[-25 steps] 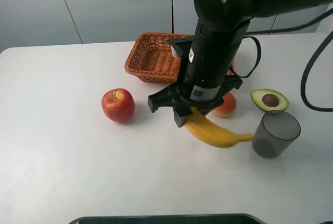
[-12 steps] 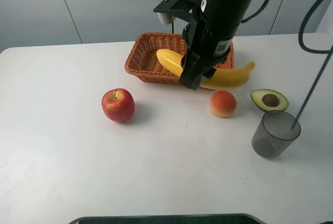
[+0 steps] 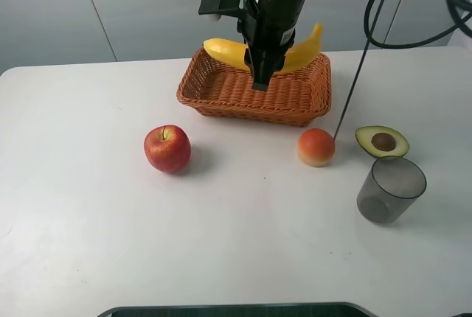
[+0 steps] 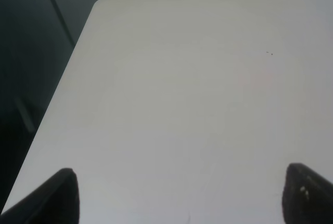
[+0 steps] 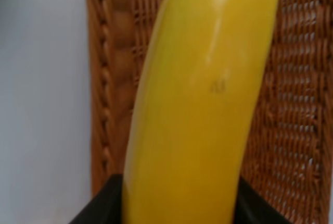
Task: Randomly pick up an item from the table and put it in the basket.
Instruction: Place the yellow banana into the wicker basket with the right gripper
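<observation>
The right end effector (image 3: pixel 259 66) is clenched around the middle of the banana (image 3: pixel 221 50), holding it over the basket (image 3: pixel 221 96) at the upper centre of the high view. The banana's skin is smooth, glossy yellow. The left end effector (image 4: pixel 181 197) is released, its fingers spread wide above the tabletop (image 4: pixel 182 78).

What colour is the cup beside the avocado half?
The cup is translucent grey, seen best in the exterior high view.
</observation>
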Tool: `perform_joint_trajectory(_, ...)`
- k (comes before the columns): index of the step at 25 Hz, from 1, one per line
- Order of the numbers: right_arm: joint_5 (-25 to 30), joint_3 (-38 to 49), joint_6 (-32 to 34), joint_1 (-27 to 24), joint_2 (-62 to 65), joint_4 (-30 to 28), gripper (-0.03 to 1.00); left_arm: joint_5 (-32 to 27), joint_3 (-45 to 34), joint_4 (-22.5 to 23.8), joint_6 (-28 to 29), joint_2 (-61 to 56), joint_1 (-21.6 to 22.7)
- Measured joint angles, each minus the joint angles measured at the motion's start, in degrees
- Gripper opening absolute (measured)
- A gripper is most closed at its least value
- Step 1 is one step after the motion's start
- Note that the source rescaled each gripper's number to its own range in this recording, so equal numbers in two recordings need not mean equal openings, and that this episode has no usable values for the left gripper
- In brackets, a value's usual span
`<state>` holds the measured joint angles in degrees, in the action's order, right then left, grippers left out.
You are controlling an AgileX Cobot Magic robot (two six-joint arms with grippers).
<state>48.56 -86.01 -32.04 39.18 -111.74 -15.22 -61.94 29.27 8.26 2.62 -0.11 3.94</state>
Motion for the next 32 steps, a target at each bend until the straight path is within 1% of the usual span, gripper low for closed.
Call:
perform_joint_trajectory(5, -7.58, 0.0, 2.97, 0.0, -3.04, -5.43, 0.03, 0.0, 0.0, 0.0, 0.0, 0.0, 0.0)
perform_joint_trajectory(7, -9.4, 0.0, 4.02, -0.26, -3.95, -6.87, 0.03, 0.0, 0.0, 0.0, 0.0, 0.0, 0.0)
perform_joint_trajectory(11, -12.42, 0.0, 5.25, -1.51, -5.61, -7.89, 0.03, 0.0, 0.0, 0.0, 0.0, 0.0, 0.0)
perform_joint_trajectory(19, -13.2, -0.04, 7.39, -5.23, -9.79, -8.28, 0.03, 0.0, 0.0, 0.0, 0.0, 0.0, 0.0)
perform_joint_trajectory(29, -13.54, -0.04, 9.1, -5.47, -11.96, -9.27, 0.03, 0.0, 0.0, 0.0, 0.0, 0.0, 0.0)
perform_joint_trajectory(30, -13.66, -0.04, 9.21, -5.47, -11.96, -9.27, 0.05, 0.0, 0.0, 0.0, 0.0, 0.0, 0.0)
perform_joint_trajectory(31, -13.77, -0.04, 9.34, -5.47, -11.96, -9.27, 0.15, 0.0, 0.0, 0.0, 0.0, 0.0, 0.0)
perform_joint_trajectory(32, -13.77, -0.04, 9.45, -5.47, -11.96, -9.27, 0.29, 0.0, 0.0, 0.0, 0.0, 0.0, 0.0)
